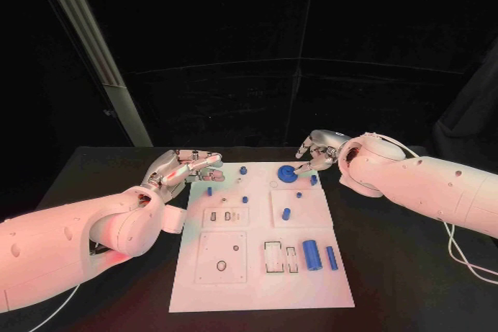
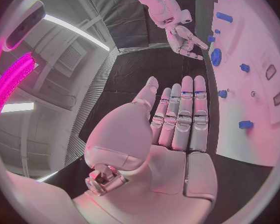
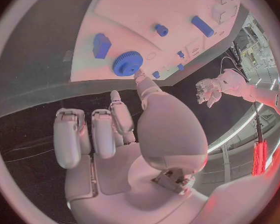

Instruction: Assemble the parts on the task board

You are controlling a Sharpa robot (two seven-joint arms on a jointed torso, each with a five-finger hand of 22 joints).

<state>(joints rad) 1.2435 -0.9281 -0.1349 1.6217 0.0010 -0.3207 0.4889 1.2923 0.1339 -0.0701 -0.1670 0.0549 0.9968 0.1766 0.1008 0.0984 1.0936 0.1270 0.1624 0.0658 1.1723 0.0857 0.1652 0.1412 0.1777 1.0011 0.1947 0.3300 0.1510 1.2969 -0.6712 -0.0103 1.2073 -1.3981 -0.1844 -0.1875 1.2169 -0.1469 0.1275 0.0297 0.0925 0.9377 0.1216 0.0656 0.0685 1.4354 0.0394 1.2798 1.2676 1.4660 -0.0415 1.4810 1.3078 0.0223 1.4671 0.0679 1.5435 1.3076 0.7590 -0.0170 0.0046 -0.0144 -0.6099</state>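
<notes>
The flat white task board [image 1: 260,274] lies in the middle of the black surface [image 1: 394,274], running away from the robot. At its far edge sits the round blue toothed gear [image 1: 286,173], with a small blue block [image 1: 314,179] just to its right. The right hand [image 1: 317,150] hangs just behind that far right corner, holding nothing, fingers apart. Across from it, the left hand [image 1: 187,166] hovers at the board's far left corner, fingers stretched out, nothing in it. Near the front right, a thick blue cylinder [image 1: 310,255] lies beside a thinner blue rod [image 1: 331,258], the rod further right. A short blue peg [image 1: 286,214] lies mid-board, behind them.
</notes>
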